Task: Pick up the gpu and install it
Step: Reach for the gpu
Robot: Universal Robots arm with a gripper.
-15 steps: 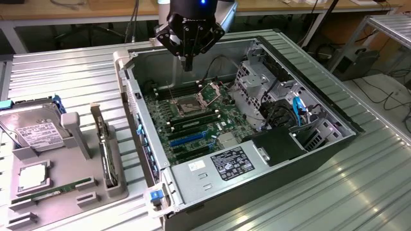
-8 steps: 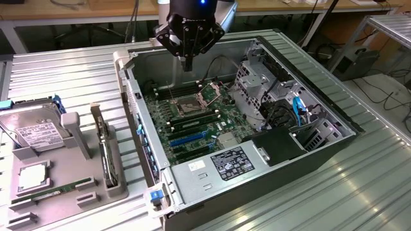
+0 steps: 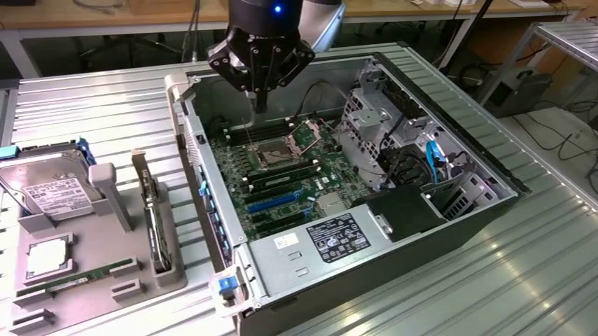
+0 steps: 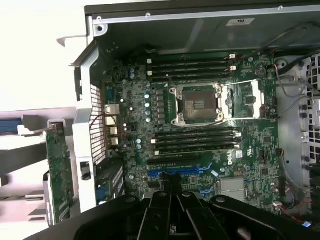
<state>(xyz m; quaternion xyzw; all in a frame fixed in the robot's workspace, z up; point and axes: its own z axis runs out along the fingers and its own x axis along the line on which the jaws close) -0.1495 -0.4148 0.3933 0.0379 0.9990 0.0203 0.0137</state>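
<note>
Hovering over the open computer case (image 3: 309,273), the hand (image 3: 260,105) has its fingers pinched together with nothing between them, tips above the motherboard (image 3: 313,185). The gpu (image 3: 153,210) stands on edge in a grey holder (image 3: 168,269) on the counter (image 3: 94,112), well apart from the hand, beyond the case's rear wall.

the gripper (image 3: 260,103), fingers pressed together, hangs over the far end of the open computer case (image 3: 411,266). the gpu (image 3: 153,210) stands on edge in a grey holder (image 3: 173,269) just beside the case, on the exterior view's left; a hard drive (image 3: 47,192) sits farther out.
</note>
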